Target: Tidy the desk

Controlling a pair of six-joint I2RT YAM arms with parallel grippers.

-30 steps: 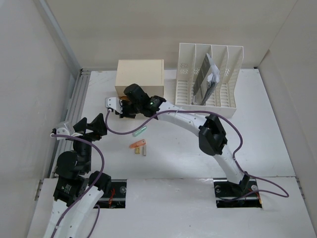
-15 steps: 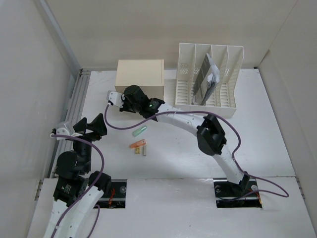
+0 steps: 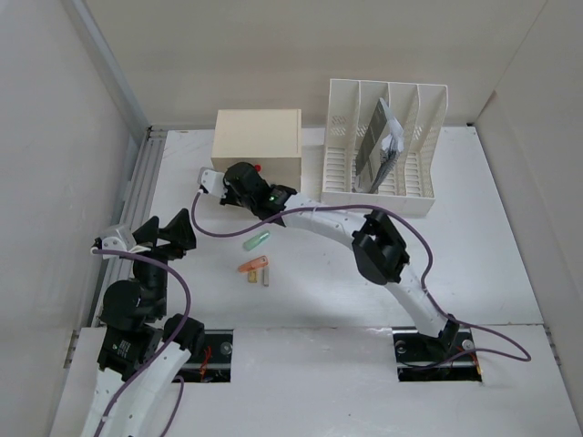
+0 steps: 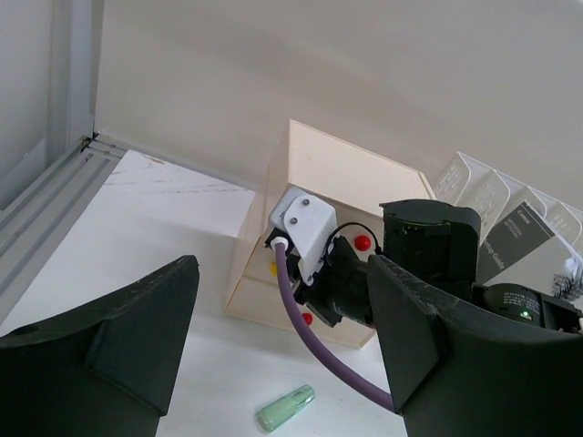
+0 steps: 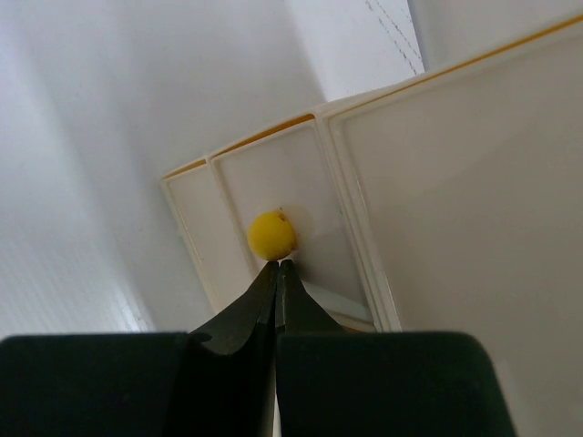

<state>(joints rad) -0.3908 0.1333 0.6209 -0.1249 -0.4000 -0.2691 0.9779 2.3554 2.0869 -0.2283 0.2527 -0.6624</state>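
The desk (image 3: 474, 246) is a white tabletop with a ribbed rail (image 3: 137, 196) on its left. My right gripper (image 3: 234, 185) is shut and empty against the front of the cream drawer box (image 3: 257, 138). In the right wrist view its fingertips (image 5: 276, 265) touch the underside of a yellow knob (image 5: 271, 235) on a drawer front. My left gripper (image 3: 169, 233) is open and empty, near the rail. In the left wrist view its jaws (image 4: 282, 364) frame the box (image 4: 337, 196), the right gripper (image 4: 351, 287) and a green tube (image 4: 286, 408).
A green tube (image 3: 257, 241), an orange piece (image 3: 250, 267) and small tan and grey pieces (image 3: 264, 275) lie mid-desk. A white slotted file rack (image 3: 421, 173) holding booklets stands at the back right. White panels wall the desk. Red knobs (image 4: 363, 242) show on the box.
My right gripper has moved back toward the cream box and now sits against its front. The orange gap seen there earlier no longer shows. The left arm has barely moved.
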